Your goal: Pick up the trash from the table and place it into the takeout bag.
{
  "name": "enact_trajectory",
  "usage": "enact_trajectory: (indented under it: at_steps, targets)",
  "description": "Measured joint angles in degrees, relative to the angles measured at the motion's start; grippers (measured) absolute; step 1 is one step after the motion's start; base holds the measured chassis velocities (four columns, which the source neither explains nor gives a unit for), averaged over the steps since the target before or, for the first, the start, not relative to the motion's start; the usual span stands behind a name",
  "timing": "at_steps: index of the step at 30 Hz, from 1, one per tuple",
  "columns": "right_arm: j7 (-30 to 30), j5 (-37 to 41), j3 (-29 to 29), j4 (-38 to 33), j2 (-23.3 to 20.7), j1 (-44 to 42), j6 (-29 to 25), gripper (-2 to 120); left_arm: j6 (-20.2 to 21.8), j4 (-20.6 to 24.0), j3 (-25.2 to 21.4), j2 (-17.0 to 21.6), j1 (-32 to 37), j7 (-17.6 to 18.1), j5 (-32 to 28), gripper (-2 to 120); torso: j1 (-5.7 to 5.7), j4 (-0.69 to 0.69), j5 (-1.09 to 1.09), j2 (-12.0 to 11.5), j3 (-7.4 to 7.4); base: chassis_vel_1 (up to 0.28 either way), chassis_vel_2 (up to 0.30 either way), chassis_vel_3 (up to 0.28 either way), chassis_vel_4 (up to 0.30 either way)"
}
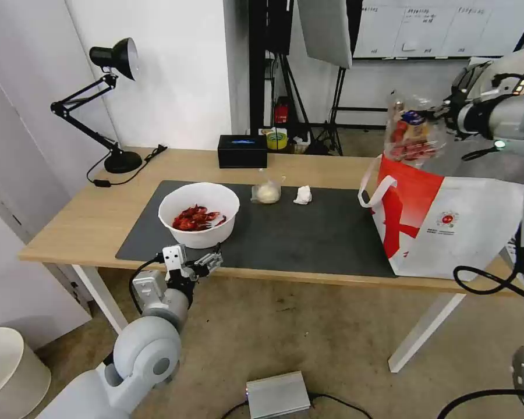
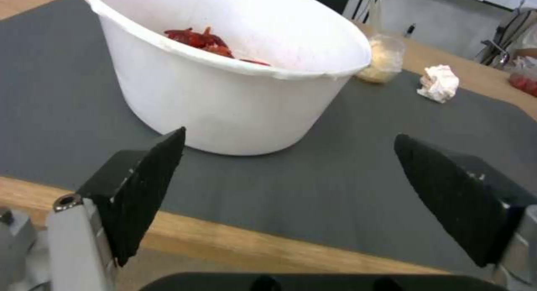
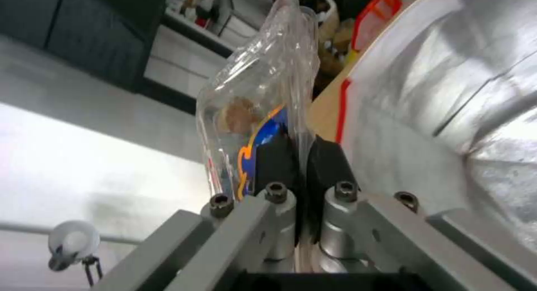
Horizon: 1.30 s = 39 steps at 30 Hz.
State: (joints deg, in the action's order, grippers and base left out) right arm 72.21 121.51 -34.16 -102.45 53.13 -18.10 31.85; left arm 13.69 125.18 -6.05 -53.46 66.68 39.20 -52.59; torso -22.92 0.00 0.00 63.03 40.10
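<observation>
Right wrist view: your right tool [image 3: 299, 156] pinches only the box's [image 3: 257, 102] thin edge above the bag [image 3: 447, 93]; it could slip. Left tool [image 2: 291, 190] gapes wide by the bowl [image 2: 224, 85].

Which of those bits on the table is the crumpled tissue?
Start at the dark grey mat. Along its far edge, right of the white bowl, lie two small things. The crumpled tissue is the right one: opaque white, unlike the clear bag beside it.

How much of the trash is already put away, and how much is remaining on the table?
Nothing visibly sits inside the takeout bag yet. In hand: the right gripper is shut on the clamshell box, held above the bag. Left on the mat: the bowl, small bag and tissue. The left gripper is open near the bowl.
</observation>
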Motion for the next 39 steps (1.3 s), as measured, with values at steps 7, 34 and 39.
enact_trajectory:
  at_steps: [7, 34, 39]
  targets:
    - [-0.3, 1.3, -2.3, 1.2, -3.0, -1.4, -0.1, 0, 0.0, 0.8, -0.2, -0.1, 1.3, 0.0, 0.6, 100, 0.00, -0.01, 0.01, 0.0, 0.00, 0.000, 0.000, 0.000, 0.000]
    - [-4.0, -3.6, -5.3, 8.5, -4.5, -4.6, 1.3, 0, -0.1, 2.8, -0.8, -0.3, 3.6, -0.1, 1.4, 100, 0.00, 0.00, 0.00, 0.0, 0.01, 0.000, 0.000, 0.000, 0.000]
    - [-4.7, -5.4, -5.1, 9.2, -3.9, -4.9, 1.4, 0, -0.1, 3.1, -1.3, -0.3, 4.5, -0.1, 1.5, 100, 0.00, 0.00, 0.00, 0.0, 0.01, 0.000, 0.000, 0.000, 0.000]
